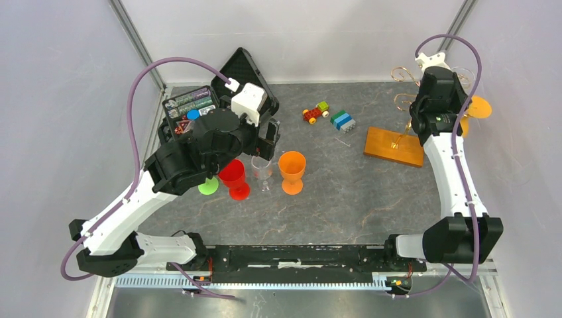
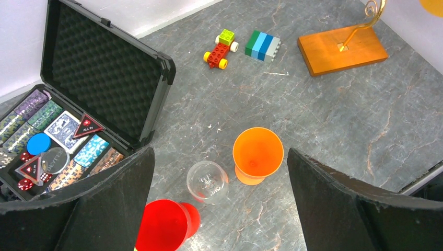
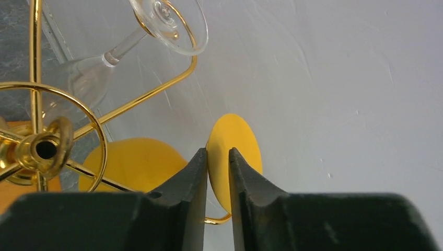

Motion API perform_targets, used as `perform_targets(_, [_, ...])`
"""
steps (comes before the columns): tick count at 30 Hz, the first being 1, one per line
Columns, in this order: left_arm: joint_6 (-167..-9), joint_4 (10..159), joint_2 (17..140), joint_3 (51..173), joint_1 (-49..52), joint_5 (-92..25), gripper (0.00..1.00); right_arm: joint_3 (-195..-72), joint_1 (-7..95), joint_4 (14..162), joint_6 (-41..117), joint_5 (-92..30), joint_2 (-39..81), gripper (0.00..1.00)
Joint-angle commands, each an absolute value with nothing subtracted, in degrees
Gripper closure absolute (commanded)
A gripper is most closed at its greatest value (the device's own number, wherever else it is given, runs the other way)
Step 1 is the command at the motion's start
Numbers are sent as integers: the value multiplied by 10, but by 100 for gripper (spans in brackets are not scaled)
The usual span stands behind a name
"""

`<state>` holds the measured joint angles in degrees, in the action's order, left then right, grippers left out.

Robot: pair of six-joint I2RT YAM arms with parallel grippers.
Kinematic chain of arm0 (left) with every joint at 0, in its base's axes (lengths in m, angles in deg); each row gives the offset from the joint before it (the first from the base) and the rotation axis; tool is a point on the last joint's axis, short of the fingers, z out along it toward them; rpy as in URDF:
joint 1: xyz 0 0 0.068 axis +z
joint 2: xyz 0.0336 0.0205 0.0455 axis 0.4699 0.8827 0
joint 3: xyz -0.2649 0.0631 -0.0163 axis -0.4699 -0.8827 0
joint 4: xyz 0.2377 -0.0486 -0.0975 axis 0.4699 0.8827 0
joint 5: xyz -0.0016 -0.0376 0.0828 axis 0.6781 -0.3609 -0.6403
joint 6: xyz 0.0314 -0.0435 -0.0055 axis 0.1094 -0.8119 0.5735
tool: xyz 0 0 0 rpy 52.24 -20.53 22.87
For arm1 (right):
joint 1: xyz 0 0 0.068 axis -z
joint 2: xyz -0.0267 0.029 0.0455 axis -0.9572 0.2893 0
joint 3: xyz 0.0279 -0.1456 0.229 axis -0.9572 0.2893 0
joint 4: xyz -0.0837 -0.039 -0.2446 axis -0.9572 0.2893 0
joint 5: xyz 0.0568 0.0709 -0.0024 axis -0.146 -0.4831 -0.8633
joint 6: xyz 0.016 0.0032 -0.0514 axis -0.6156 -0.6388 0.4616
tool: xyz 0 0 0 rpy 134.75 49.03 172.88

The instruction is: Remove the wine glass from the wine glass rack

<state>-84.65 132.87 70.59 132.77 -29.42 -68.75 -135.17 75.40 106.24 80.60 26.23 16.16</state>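
Jaws of right gripper (image 3: 217, 154) pinch the foot of the yellow wine glass (image 3: 241, 138), which hangs on the gold wine glass rack (image 3: 44, 149), far right of the table. Left gripper (image 2: 219, 151) is spread wide above the clear wine glass.

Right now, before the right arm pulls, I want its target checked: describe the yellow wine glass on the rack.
The yellow wine glass looks like opaque plastic: rounded bowl, flat round foot, stem hidden. It hangs tilted from a gold wire arm of the wine glass rack. Its foot sits between the right gripper's nearly closed fingers; contact is unclear.
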Motion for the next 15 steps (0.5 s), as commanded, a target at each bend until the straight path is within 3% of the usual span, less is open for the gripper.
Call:
perform_targets(1, [-841,1318,704,1343,-293,-706,0,-1362,763,1078,803,289,164,81])
perform_targets(7, [-832,1308,701,1333,-293,-710,0,-1373,763,1081,808,298,163,100])
perform_targets(15, [-807,1283,702,1317,-293,-711,0,-1399,745,1105,819,312,165,100])
